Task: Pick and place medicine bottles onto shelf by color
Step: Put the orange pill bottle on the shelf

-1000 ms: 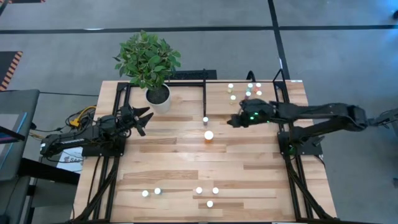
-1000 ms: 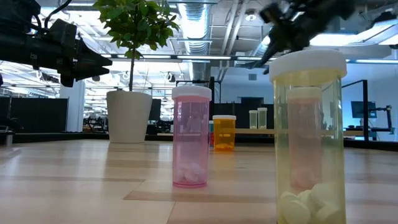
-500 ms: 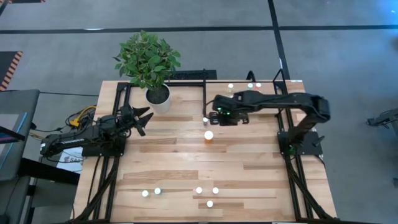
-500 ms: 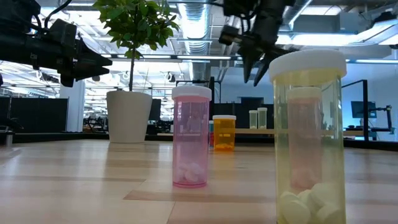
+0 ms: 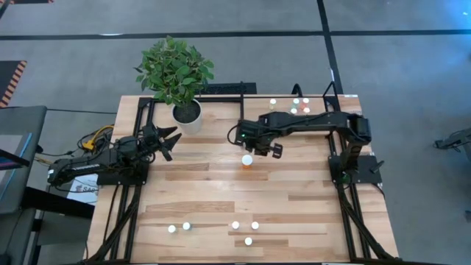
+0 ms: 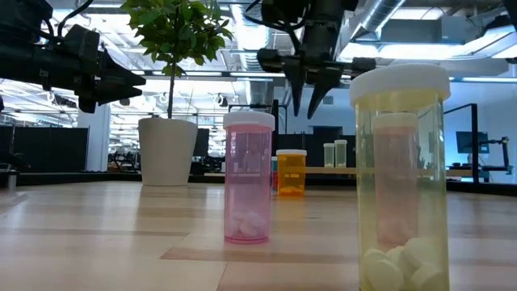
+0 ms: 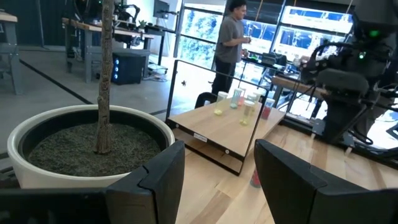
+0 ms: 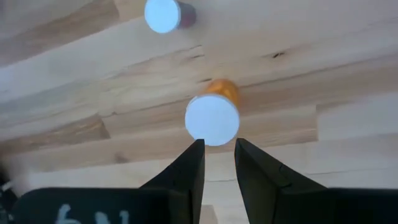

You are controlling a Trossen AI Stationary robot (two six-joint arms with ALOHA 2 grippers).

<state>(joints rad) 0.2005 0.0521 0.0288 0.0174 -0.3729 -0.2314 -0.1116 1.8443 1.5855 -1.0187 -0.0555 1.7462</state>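
High view: right gripper (image 5: 245, 141) reaching over mid-table, poised above the large orange bottle (image 5: 247, 160); left gripper (image 5: 171, 140) parked near the white plant pot (image 5: 187, 114). Shelf (image 5: 283, 120) at the table's far side, with a handful of white-capped bottles (image 5: 296, 107) in its right half. Five more bottles (image 5: 235, 226) scattered along the near edge.

Low view: heights, hidden from above. Right gripper hanging well clear of the orange bottle's cap, touching nothing. Pink bottle (image 6: 248, 177) and yellow-green bottle (image 6: 400, 178) standing upright close to the lens, pills visible inside.

Left wrist view: left fingers (image 7: 160, 172) parted about halfway, empty, aimed past the pot toward the shelf's black frame; a person standing in the room beyond.

Right wrist view: straight down on the orange bottle's white cap; right fingertips (image 8: 194, 163) drawn close together, only a narrow slit between, holding nothing. Smaller bottle (image 8: 165, 15) just beyond.
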